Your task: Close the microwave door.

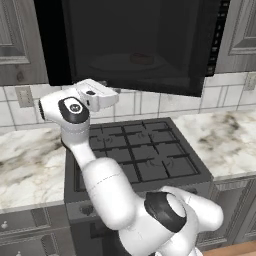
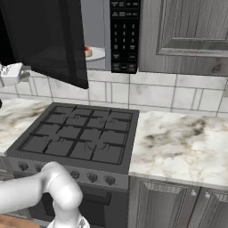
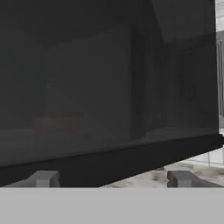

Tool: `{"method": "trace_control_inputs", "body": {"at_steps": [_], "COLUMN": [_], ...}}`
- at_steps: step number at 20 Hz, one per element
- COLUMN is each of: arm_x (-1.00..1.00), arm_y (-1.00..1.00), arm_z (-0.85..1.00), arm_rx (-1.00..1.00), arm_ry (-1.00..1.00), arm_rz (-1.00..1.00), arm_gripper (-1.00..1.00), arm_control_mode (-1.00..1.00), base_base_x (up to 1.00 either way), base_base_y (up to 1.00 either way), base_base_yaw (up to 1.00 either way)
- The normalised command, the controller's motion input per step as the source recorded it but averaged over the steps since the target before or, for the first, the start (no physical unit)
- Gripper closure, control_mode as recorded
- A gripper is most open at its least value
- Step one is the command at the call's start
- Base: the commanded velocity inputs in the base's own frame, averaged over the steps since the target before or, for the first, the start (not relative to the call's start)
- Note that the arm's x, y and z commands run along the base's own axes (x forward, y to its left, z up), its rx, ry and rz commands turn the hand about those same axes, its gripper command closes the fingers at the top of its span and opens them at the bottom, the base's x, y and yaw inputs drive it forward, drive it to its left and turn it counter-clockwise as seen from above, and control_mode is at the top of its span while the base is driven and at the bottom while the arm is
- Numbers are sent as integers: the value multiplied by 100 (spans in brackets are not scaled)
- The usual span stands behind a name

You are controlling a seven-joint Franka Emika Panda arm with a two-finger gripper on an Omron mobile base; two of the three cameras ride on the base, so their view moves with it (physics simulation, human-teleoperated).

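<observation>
The microwave door (image 1: 125,45) is a glossy black panel with a tinted window. It stands swung out to the left over the stove, well away from the microwave body. Its outer face (image 3: 109,87) is very close in the hand view, and its lower edge runs just above the fingertips (image 3: 43,178). My gripper (image 3: 112,179) is open, with the tips wide apart and nothing between them. The white hand (image 1: 96,95) sits just under the door's lower left edge. In the right base view the hand (image 2: 13,73) is beside the door (image 2: 44,35). I cannot make out the handle.
The microwave's control panel (image 2: 124,35) and its lit cavity, with a plate (image 2: 95,54) holding a small piece of food, face the room. A black gas stove (image 1: 135,150) lies below, between marble counters (image 2: 178,142). Grey cabinet doors (image 2: 191,31) flank the microwave.
</observation>
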Motion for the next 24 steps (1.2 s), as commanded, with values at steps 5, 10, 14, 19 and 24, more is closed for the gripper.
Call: {"method": "trace_control_inputs", "body": {"at_steps": [5, 10, 14, 19, 24], "arm_x": [37, 48, 49, 42, 42], "arm_y": [-19, -14, -23, -22, -17], "arm_z": [13, 5, 1, 9, 15], "arm_rx": [3, 3, 5, 2, 0], "arm_ry": [1, 1, 0, 0, 3], "arm_rz": [38, 39, 40, 35, 30], "arm_gripper": [-100, -100, -100, -100, -100], "arm_control_mode": [-100, -100, -100, -100, -100], "base_base_x": [0, 0, 0, 0, 0], "base_base_y": [0, 0, 0, 0, 0], "base_base_yaw": [0, 0, 0, 0, 0]}}
